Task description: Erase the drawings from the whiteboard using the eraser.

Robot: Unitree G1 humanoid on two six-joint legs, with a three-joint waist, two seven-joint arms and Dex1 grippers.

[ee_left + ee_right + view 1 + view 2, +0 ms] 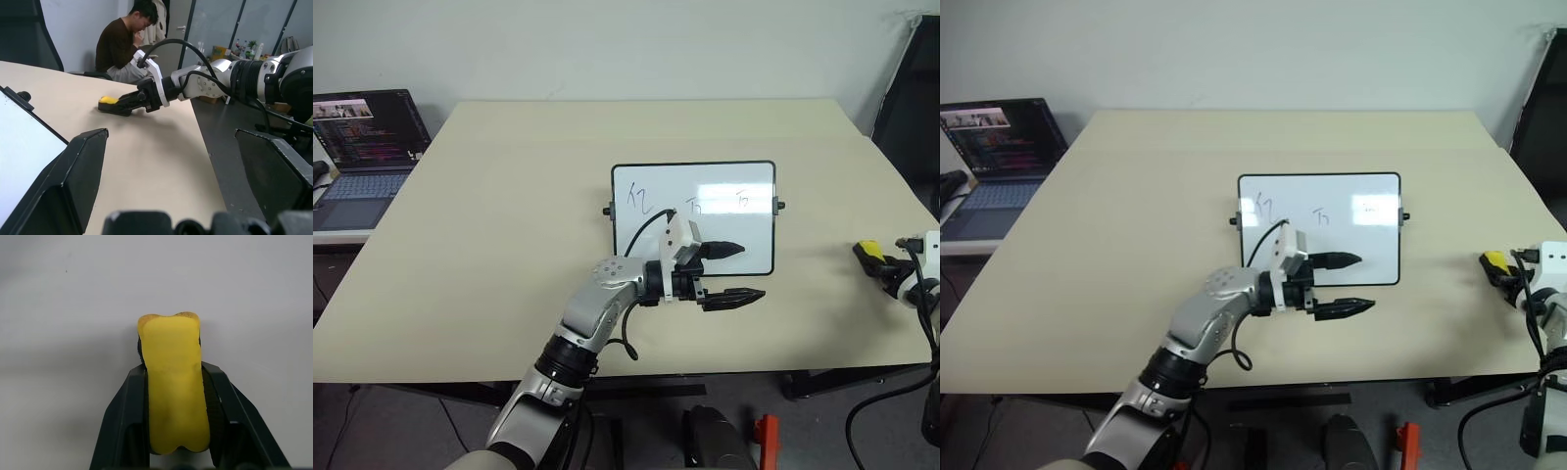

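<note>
The whiteboard (693,217) lies flat at the middle of the beige table (489,245), with the drawings along its far edge: a larger scribble (641,199) and two smaller ones (695,206) (742,201). My left gripper (752,271) is open and empty, pointing right, level over the board's near edge. At the table's right edge my right gripper (871,258) is shut on the yellow eraser (867,249). In the right wrist view the eraser (173,382) sits pinched between both black fingers (122,421). The left wrist view shows the eraser (108,100) held low over the tabletop.
An open laptop (362,147) stands on a side surface off the table's left. A black chair (913,108) stands at the far right. A person (122,44) sits beyond the table's right side. Bare tabletop lies between the board and the right gripper.
</note>
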